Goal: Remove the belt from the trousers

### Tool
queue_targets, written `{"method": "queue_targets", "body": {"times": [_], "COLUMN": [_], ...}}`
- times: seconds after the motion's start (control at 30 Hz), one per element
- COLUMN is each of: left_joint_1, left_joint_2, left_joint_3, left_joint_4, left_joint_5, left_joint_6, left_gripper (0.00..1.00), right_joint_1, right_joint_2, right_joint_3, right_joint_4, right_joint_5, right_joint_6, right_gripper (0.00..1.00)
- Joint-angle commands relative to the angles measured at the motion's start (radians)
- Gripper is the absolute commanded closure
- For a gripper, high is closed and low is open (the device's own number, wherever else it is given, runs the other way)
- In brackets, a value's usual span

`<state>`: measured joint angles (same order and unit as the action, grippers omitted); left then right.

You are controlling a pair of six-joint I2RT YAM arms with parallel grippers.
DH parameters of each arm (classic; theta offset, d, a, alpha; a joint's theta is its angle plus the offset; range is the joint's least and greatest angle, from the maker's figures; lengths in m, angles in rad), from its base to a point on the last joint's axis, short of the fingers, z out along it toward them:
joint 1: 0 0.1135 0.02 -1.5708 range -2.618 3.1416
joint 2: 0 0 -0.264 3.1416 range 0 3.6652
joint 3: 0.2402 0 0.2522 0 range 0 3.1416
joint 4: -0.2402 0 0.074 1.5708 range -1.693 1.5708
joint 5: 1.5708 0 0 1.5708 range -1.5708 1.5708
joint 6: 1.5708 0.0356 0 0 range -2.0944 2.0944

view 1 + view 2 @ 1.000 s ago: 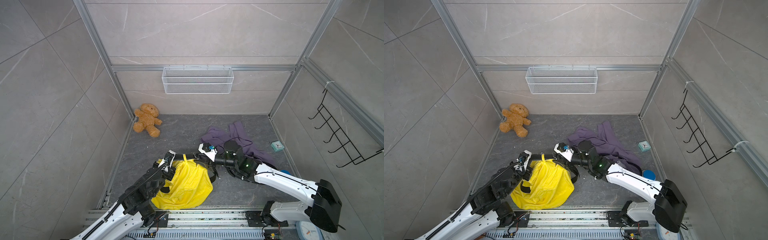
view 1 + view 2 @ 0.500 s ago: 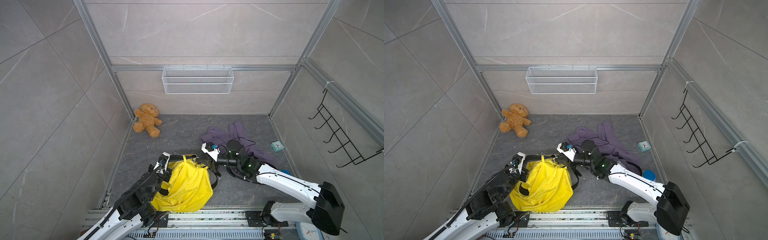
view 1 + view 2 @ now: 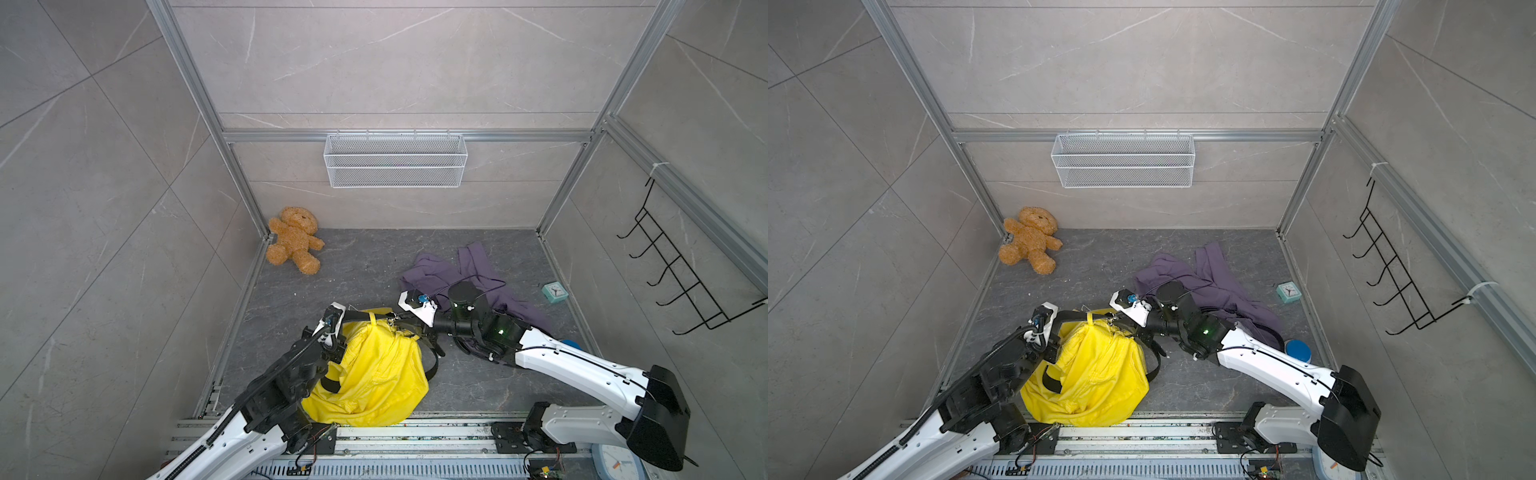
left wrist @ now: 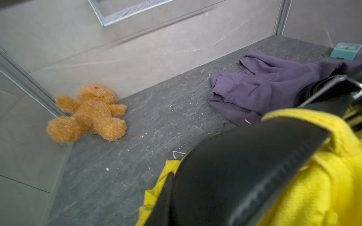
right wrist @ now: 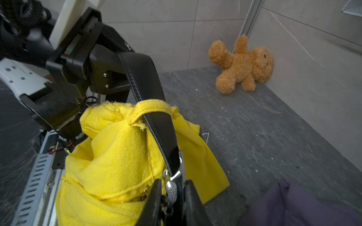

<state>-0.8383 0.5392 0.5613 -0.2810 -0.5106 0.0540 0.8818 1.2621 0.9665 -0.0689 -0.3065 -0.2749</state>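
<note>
1. Belt (image 5: 148, 82) runs straight between your jaws, threaded through the yellow trousers (image 3: 374, 374).
2. Right gripper (image 5: 172, 195): jaws clamped on the buckle (image 5: 172, 177).
3. Left gripper (image 3: 345, 319): strap sits at the jaws; clamped or apart, can't tell.

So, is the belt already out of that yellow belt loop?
No: in the right wrist view the belt passes through a loop on the yellow trousers.
</note>
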Motion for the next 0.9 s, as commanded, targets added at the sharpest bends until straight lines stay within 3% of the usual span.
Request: {"method": "queue_targets", "body": {"times": [0.0,0.13,0.33,0.43,0.5,0.57,0.63,0.77,0.87], "left_joint_1": [0.004,0.004,0.004,0.005,0.005,0.004,0.004,0.005,0.005], "left_joint_2": [0.107,0.194,0.266,0.296,0.306,0.277,0.224,0.166,0.140], "left_joint_3": [0.080,0.123,0.177,0.200,0.205,0.178,0.133,0.104,0.088], "left_joint_4": [0.091,0.139,0.137,0.138,0.141,0.192,0.273,0.345,0.385], "left_joint_5": [0.077,0.143,0.215,0.260,0.271,0.275,0.275,0.308,0.336], "left_joint_6": [0.005,0.083,0.152,0.184,0.189,0.182,0.170,0.132,0.119], "left_gripper": [0.60,0.45,0.48,0.68,1.00,1.00,1.00,1.00,1.00], "right_joint_1": [0.044,0.056,0.061,0.062,0.062,0.060,0.055,0.012,-0.020], "right_joint_2": [0.012,0.005,-0.004,-0.004,-0.006,-0.006,-0.004,0.014,0.036], "right_joint_3": [0.113,0.138,0.155,0.150,0.143,0.138,0.117,0.076,0.062], "right_joint_4": [-0.119,-0.162,-0.197,-0.199,-0.197,-0.195,-0.191,-0.121,-0.054], "right_joint_5": [0.142,0.167,0.172,0.173,0.173,0.165,0.146,0.004,-0.073], "right_joint_6": [-0.108,-0.137,-0.162,-0.158,-0.145,-0.132,-0.124,-0.059,-0.023], "right_gripper": [1.00,1.00,1.00,1.00,1.00,0.86,0.59,0.42,0.36]}}
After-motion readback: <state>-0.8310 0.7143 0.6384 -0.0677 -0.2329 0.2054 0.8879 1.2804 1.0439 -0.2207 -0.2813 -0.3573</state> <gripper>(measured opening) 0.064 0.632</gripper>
